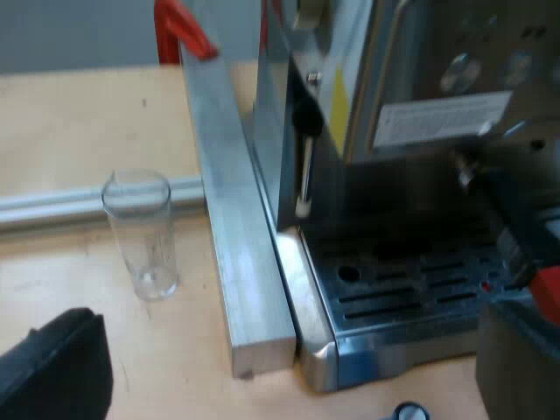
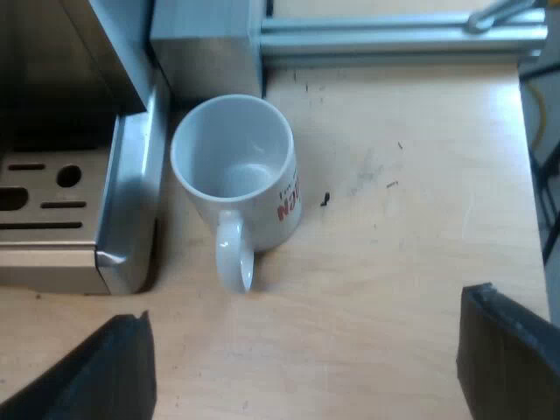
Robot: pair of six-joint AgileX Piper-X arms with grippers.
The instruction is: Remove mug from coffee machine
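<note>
Right wrist view: the mug (image 2: pixel 236 166) stands on the table (image 2: pixel 402 262) beside the drip tray (image 2: pixel 127 219), likely rigid, slick ceramic best gripped at its rim, with the right end effector (image 2: pixel 306 341) spread wide.

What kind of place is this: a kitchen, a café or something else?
Probably a lab or workshop bench, not a kitchen: an espresso machine, a mug and a measuring glass stand on a wooden table with aluminium rails.

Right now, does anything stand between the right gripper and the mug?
Nothing visible does. The mug stands upright on the table beside the machine's drip tray, its handle toward the open right gripper, with only table surface between them.
</note>
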